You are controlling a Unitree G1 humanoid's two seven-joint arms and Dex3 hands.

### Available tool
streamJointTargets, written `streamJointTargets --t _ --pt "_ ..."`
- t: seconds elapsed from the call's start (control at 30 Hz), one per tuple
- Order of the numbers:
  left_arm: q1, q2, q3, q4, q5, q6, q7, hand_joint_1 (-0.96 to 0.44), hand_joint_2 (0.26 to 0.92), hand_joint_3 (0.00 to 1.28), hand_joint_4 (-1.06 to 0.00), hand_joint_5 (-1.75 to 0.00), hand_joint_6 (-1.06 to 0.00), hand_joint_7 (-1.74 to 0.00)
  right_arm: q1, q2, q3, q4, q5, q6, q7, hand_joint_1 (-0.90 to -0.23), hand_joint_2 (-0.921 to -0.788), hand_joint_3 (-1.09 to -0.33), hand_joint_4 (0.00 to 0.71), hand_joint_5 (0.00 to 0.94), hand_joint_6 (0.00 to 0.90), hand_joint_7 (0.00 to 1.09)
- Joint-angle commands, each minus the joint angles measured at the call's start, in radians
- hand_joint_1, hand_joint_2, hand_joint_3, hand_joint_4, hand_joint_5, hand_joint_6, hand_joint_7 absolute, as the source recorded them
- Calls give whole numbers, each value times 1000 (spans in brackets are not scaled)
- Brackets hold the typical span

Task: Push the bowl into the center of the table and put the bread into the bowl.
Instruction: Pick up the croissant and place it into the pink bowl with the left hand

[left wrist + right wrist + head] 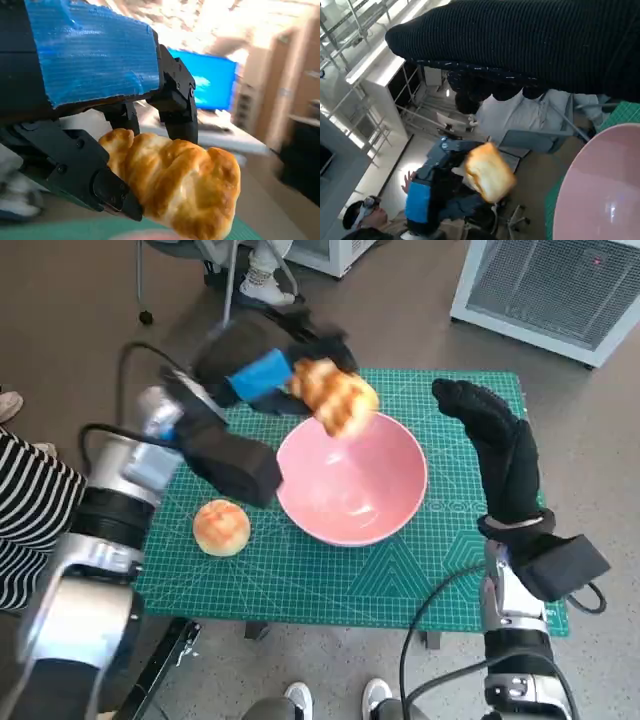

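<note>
Just above centre of the head view, the left hand [262, 375] grips the braided bread [335, 396] over the upper-left rim of the pink bowl [352, 483] (right hand [497, 445] empty, fingers together).

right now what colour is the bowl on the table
Pink: the bowl shows best in the head view, on the green mat.

Small table under green cutting mat [330, 580], pink bowl [352, 480], round bun [221, 527] beside it
</note>
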Motion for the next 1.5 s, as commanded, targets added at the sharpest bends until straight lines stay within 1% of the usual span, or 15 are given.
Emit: streamJointTargets --t 0.03,0.27,0.43,0.5,0.57,0.6,0.63,0.67,0.7,0.73,0.77,0.87,0.97,1.27,1.5 --pt "5 -48 -30 54 4 -38 -42 1 920 88 -642 -1235 -629 -1147 33 3 -2 -2 9 23 6 -782 -921 -774 164 1 -1 540" --pt "-11 -101 -56 120 6 -53 -92 1 920 113 -630 -1271 -587 -1168 43 3 -1 -17 -2 27 -6 -781 -921 -775 164 0 -1 544" --pt "-18 -123 -72 157 21 -15 -108 1 921 153 -584 -1318 -545 -1213 51 0 -2 -25 -11 23 -14 -773 -921 -778 164 0 -1 544" --pt "-17 -127 -80 163 26 5 -120 1 921 186 -538 -1334 -512 -1274 54 -1 -3 -27 -13 22 -15 -770 -921 -780 164 1 -1 544" --pt "-14 -127 -88 164 32 29 -139 1 921 270 -408 -1405 -447 -1397 57 -3 -4 -30 -12 22 -15 -769 -921 -782 164 1 -1 546" --pt "-12 -126 -91 163 35 39 -147 3 892 265 -365 -1230 -392 -1279 58 -4 -4 -31 -11 21 -15 -769 -921 -783 164 1 -1 546" --pt "-9 -123 -92 161 35 49 -163 5 863 234 -355 -871 -375 -987 59 -4 -4 -31 -10 21 -15 -769 -921 -784 164 0 -1 547" --pt "-5 -120 -91 159 31 56 -184 -2 845 181 -331 -568 -360 -720 60 -5 -5 -31 -8 20 -13 -769 -921 -784 163 0 -1 547" --pt "-3 -118 -89 156 27 60 -199 -12 835 157 -312 -454 -348 -614 60 -6 -6 -31 -6 20 -12 -769 -921 -785 162 0 -1 547" --pt "-1 -117 -87 154 24 63 -209 -26 823 119 -285 -291 -334 -451 61 -6 -6 -31 -6 19 -12 -769 -921 -785 160 0 -1 548" --pt "2 -113 -80 149 13 63 -229 -34 817 91 -268 -186 -330 -339 61 -6 -7 -30 -4 18 -12 -769 -921 -785 159 0 -1 548" --pt "10 -106 -62 136 -14 61 -274 -87 800 49 -213 -61 -300 -186 60 -6 -10 -25 1 17 -10 -768 -921 -784 159 0 -1 549" --pt "25 -94 -36 128 -54 33 -306 -143 796 33 -165 -20 -271 -120 58 -3 -13 -23 13 21 -5 -767 -921 -781 160 1 -1 553" --pt "63 -42 33 104 -142 -23 -365 -270 801 19 -100 -1 -224 -60 57 6 -16 -23 31 22 4 -769 -921 -776 161 2 -1 559" --pt "140 49 110 -14 -231 -60 -414 -289 802 12 -97 -1 -229 -51 58 14 -13 -23 32 15 8 -769 -921 -776 161 1 -1 559"
